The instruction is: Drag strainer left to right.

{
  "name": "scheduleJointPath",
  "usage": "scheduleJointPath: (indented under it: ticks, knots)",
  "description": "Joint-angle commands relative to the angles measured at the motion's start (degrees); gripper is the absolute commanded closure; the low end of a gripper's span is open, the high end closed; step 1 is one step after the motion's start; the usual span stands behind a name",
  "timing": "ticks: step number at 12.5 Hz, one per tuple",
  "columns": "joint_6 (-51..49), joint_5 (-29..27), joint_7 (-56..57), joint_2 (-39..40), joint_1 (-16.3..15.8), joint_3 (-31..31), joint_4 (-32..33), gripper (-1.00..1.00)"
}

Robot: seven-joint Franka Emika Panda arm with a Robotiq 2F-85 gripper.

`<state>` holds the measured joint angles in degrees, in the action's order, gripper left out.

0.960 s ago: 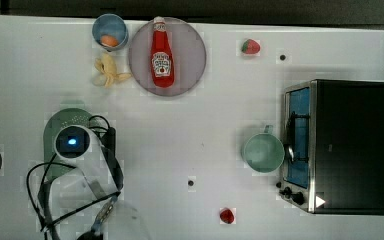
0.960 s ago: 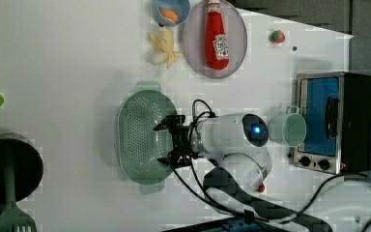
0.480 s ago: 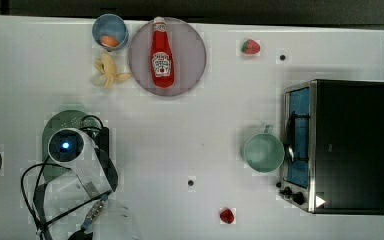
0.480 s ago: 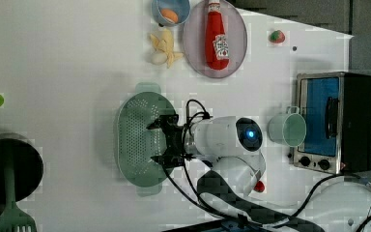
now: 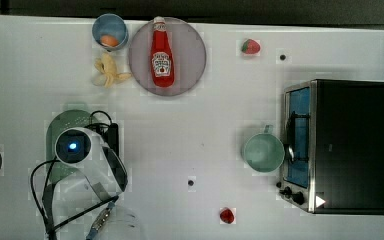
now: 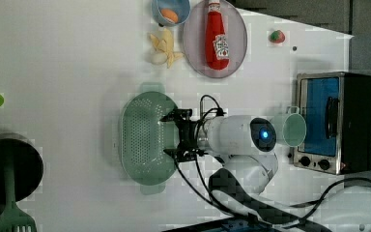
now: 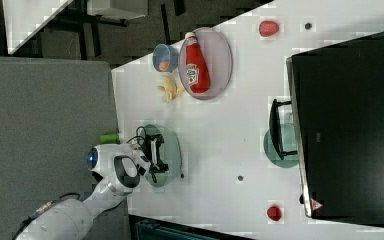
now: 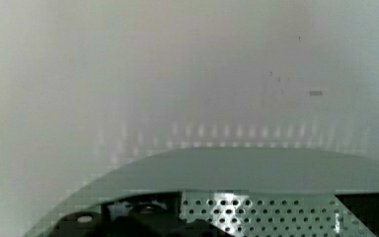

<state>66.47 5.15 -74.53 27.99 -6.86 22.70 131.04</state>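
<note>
The strainer (image 6: 142,137) is a pale mint-green oval colander with rows of tiny holes, lying on the white table at the left view's left of centre. In the top view most of the strainer (image 5: 60,125) is covered by my arm. My gripper (image 6: 170,135) hangs over the strainer's rim on the left view's right side, open, one finger (image 6: 173,117) on each side of the rim's middle stretch, with nothing held. The right view shows the gripper (image 7: 160,152) above the strainer (image 7: 174,150). The wrist view has the strainer's rim (image 8: 237,170) and holes close up.
A mint cup (image 5: 263,152) stands beside a toaster oven (image 5: 345,145) at the top view's right. A grey plate (image 5: 190,60) holds a ketchup bottle (image 5: 161,55), with a blue bowl (image 5: 109,30) and banana (image 5: 107,70) beside it. Two strawberries (image 5: 250,46) (image 5: 226,215) lie about. A dark pot (image 6: 7,166) sits at the left view's left.
My arm has moved slightly toward the top view's right, with the gripper still over the strainer's rim. The gripper has stayed open and the strainer has moved slightly to the right.
</note>
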Motion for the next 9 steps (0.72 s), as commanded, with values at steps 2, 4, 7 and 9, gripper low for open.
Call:
scheduleJointPath:
  ticks: [2, 4, 7, 9]
  knots:
    - [-0.76, -0.11, -0.16, -2.92, 3.85, -3.59, 2.71, -1.0]
    - [-0.71, -0.11, 2.36, -3.52, 5.52, -4.41, 3.62, -1.0]
    - [-0.71, -0.11, 8.62, -4.03, 7.9, -6.44, 4.67, -1.0]
    - [-0.7, -0.11, 12.54, -4.71, 9.29, -8.17, 5.3, -1.0]
